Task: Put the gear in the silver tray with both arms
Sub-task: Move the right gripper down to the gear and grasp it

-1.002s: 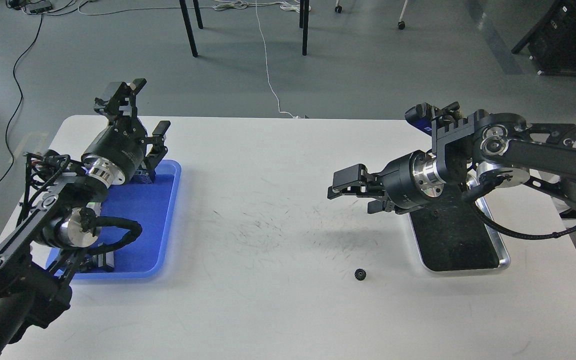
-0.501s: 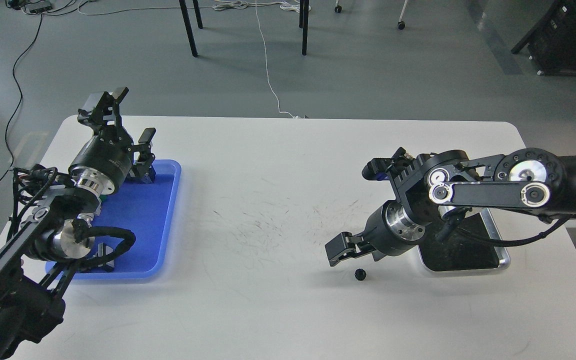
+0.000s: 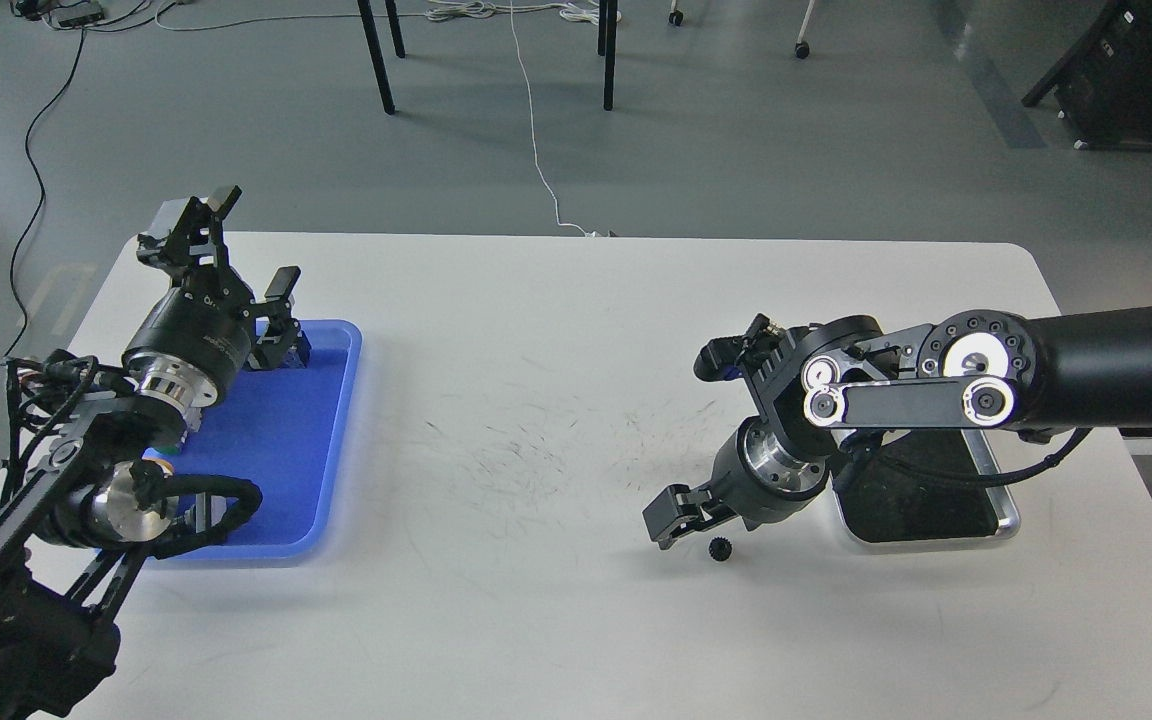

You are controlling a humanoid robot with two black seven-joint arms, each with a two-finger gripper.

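A small black gear (image 3: 719, 547) lies on the white table, in front of and to the left of the silver tray (image 3: 1002, 512). My right arm hides part of the tray and its dark bottom looks bare. My right gripper (image 3: 693, 522) is open and points down and to the left. It hangs just above and slightly left of the gear, and one finger (image 3: 665, 516) shows clearly. My left gripper (image 3: 238, 250) is open and empty, raised above the far end of the blue tray.
A blue plastic tray (image 3: 321, 450) sits at the table's left, partly hidden by my left arm. The table (image 3: 536, 330) has dark scuff marks in the middle. Chair legs and cables are on the floor beyond the far edge.
My right gripper has swung down and forward from above the silver tray's left side to just over the gear. My left arm has drawn back to the left.
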